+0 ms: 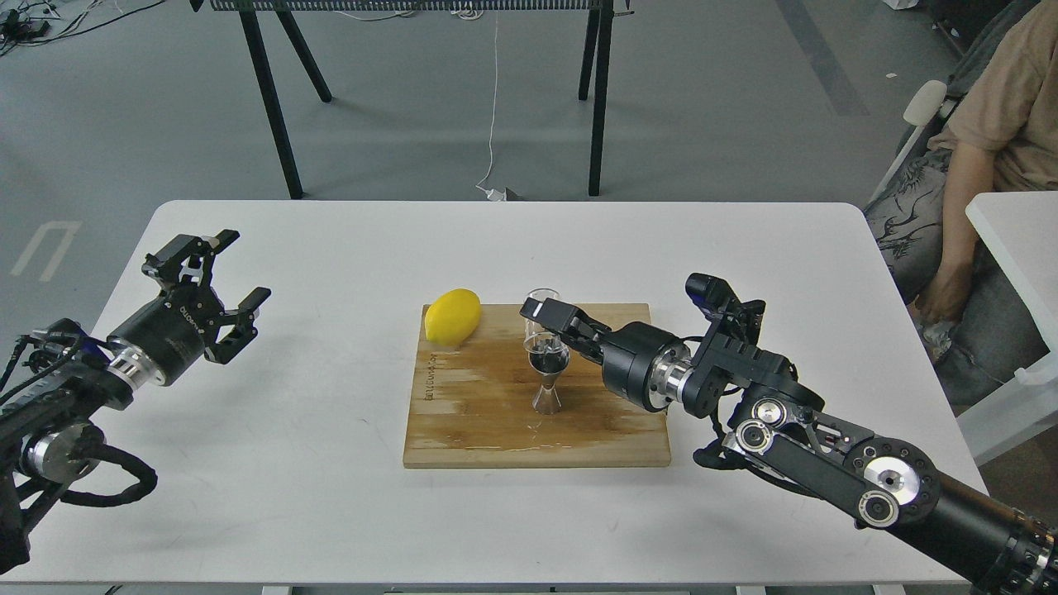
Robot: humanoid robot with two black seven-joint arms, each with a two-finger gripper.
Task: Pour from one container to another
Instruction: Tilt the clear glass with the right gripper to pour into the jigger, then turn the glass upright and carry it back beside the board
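A: Where does the left gripper sit?
B: Near the table's left edge, jaws wide, empty.
A: The cutting board?
B: Lemon on its back-left corner; jigger upright mid-board.
A: The right gripper?
B: It clasps the glass tumbler just above the jigger.

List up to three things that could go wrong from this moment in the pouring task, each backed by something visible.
1. The jigger has a narrow waist and a small foot; a nudge from the right pincer could topple it.
2. The glass tumbler sits very close above the jigger's small mouth, so liquid could miss onto the wooden board.
3. The left pincer hangs open, far away, steadying nothing.
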